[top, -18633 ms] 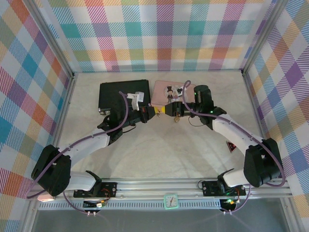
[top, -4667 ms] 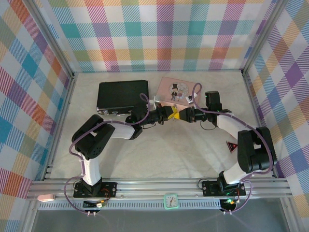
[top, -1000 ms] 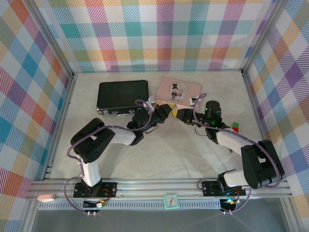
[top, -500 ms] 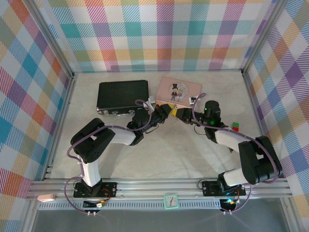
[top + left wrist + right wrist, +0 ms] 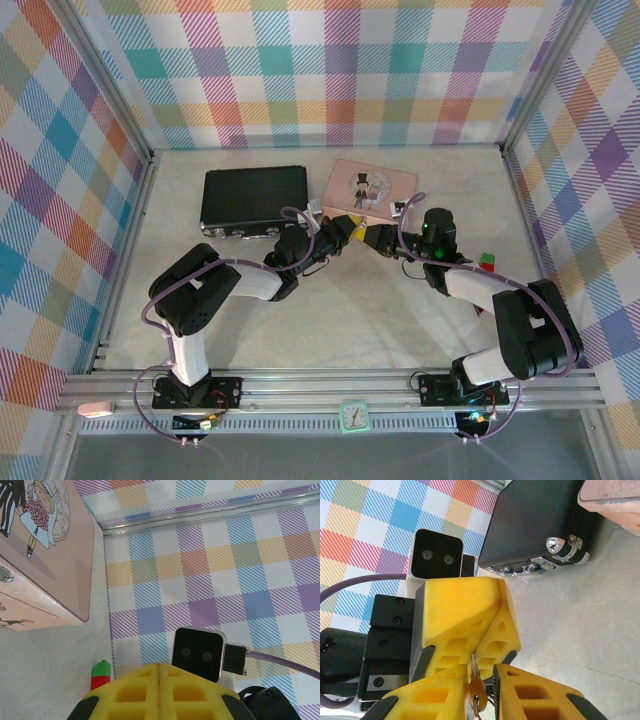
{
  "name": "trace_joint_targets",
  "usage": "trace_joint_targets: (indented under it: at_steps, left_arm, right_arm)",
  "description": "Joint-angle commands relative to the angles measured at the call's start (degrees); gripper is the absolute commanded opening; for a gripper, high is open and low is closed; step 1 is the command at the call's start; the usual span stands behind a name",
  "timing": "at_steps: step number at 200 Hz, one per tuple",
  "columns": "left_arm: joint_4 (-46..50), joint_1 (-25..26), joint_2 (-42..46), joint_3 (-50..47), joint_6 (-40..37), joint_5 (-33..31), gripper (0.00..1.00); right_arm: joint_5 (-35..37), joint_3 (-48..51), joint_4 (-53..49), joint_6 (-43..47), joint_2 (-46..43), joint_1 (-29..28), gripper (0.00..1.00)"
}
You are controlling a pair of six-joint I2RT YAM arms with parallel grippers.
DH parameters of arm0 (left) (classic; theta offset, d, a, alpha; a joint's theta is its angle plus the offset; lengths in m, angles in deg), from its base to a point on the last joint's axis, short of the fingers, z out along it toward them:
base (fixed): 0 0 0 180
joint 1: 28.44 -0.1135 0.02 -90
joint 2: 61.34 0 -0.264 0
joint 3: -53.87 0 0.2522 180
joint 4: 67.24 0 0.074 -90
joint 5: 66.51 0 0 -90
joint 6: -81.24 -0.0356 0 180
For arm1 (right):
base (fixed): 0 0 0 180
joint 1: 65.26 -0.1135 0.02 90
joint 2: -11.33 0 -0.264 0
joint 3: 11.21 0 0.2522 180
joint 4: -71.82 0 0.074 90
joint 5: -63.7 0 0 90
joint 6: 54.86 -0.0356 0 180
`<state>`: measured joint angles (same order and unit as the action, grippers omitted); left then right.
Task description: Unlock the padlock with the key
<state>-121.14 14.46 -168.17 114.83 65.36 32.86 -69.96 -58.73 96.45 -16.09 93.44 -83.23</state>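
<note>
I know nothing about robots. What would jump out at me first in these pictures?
Two arms reach in so that the left gripper and right gripper meet tip to tip at mid-table, the right one's yellow fingers closing on what looks like a small brass padlock. Just behind them sit a pink tin with a cartoon couple on it and a black case. Bright plaid walls box it all in.

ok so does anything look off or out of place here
Nothing spilled or damaged. One stray: a small red and green block lies alone on the table beside the right arm, away from the black case and the pink tin. The tin also sits slightly turned against the case, not squared up.
</note>
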Motion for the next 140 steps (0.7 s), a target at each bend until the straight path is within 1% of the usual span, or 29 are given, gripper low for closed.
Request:
trace_joint_targets:
  at_steps: [1, 13, 25, 40, 72, 76, 86, 91, 98, 104, 114, 140]
  left_arm:
    - [-2.39, 0.31, -0.22, 1.42, 0.05, -0.79, 0.00]
    - [-2.52, 0.28, -0.13, 1.33, 0.05, -1.05, 0.00]
    - [-2.52, 0.33, -0.08, 1.38, 0.05, -1.11, 0.00]
    - [-2.48, 0.32, -0.21, 1.36, -0.03, -1.04, 0.00]
    - [-2.27, 0.19, 0.19, 0.85, -0.12, -1.02, 0.00]
    - [-2.05, 0.11, 0.30, 0.76, -0.29, -1.02, 0.06]
    - [-1.24, -0.47, 0.71, 0.22, -1.10, -0.76, 0.28]
    - [-0.38, -0.91, 1.11, -0.08, -1.93, -0.68, 0.38]
    - [1.28, -1.46, 1.73, -0.49, -3.48, -0.61, 0.47]
    - [3.57, -2.09, 2.30, -0.78, -5.20, -0.49, 0.53]
    - [9.06, -2.99, 2.69, -0.40, -7.88, 0.34, 0.56]
    - [21.09, -4.05, 1.36, 2.44, -14.49, 2.05, 0.54]
  right_arm:
    - [-1.91, -1.46, 1.38, 0.34, 1.05, -0.29, 0.21]
    - [-1.51, -1.33, 1.60, 0.33, 0.98, -0.23, 0.17]
    - [-1.38, -1.31, 1.68, 0.58, 0.96, -0.28, 0.08]
    - [-1.42, -1.50, 1.77, 0.68, 0.91, -0.30, 0.00]
    - [-0.29, -2.21, -1.74, 3.71, -0.63, 0.17, 0.00]
    - [-0.10, -2.39, -3.89, 4.58, -0.98, 0.29, 0.00]
    - [0.45, -3.11, -7.87, 7.01, -2.03, 0.81, 0.00]
    - [0.71, -3.46, -9.86, 8.48, -2.56, 1.07, 0.00]
    - [1.13, -3.90, -12.76, 10.51, -3.33, 1.55, 0.00]
    - [1.48, -4.15, -15.61, 12.24, -3.99, 2.00, 0.00]
    - [2.44, -4.50, -19.96, 14.88, -5.07, 2.95, 0.00]
    - [5.66, -4.89, -29.82, 19.63, -7.42, 5.99, 0.00]
